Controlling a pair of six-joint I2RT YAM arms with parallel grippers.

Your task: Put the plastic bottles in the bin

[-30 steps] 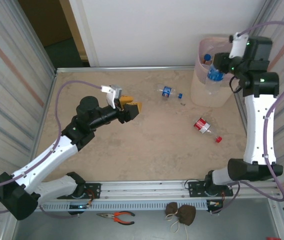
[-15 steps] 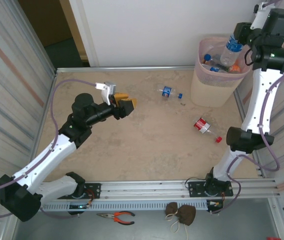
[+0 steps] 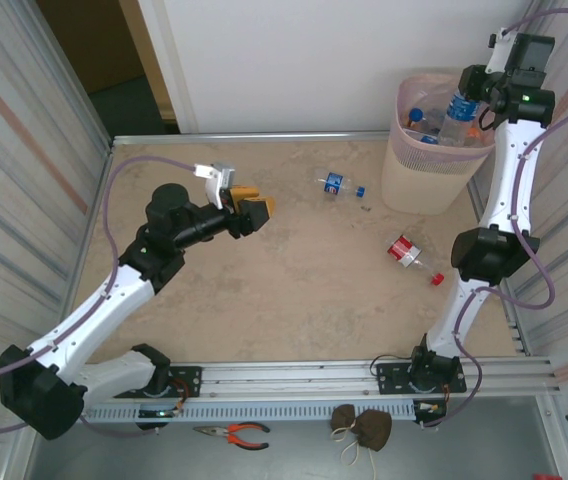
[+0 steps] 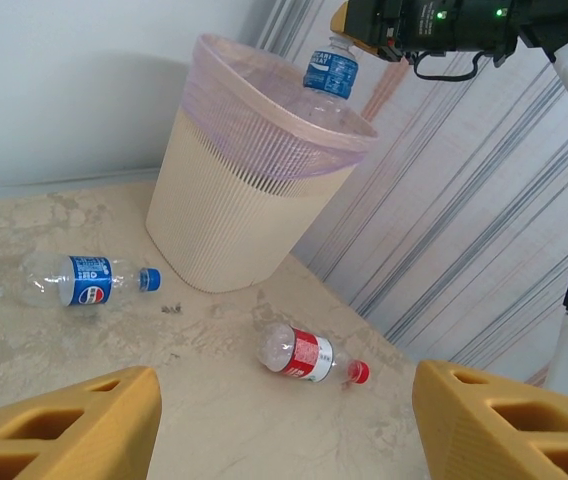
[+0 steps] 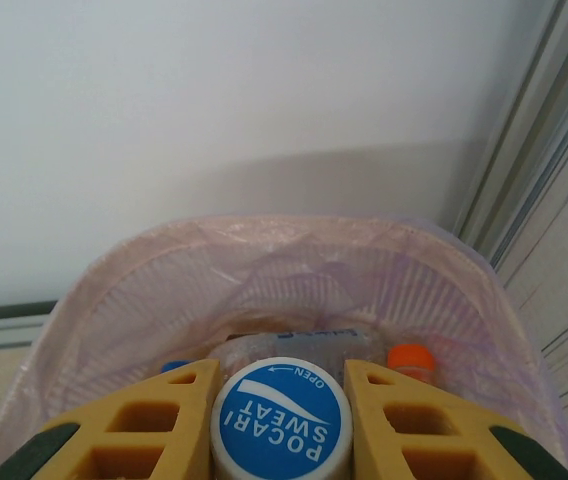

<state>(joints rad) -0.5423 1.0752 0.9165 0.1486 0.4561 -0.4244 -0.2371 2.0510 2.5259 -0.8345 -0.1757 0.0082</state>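
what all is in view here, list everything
table: 1, beige marbled
bin: 1, pale pink-beige, table's far right corner
bottles in bin: several, count unclear, blue and orange caps showing
held bottle: 1, clear, blue label, above bin
blue-label bottle: 1, clear, lying left of bin
red-label bottle: 1, clear, red cap, lying nearer than bin
pliers: 1, orange handles, off table, near side
pouches: 2, brown, right of pliers
left gripper: yellow, open, empty
right gripper: yellow, shut on held bottle
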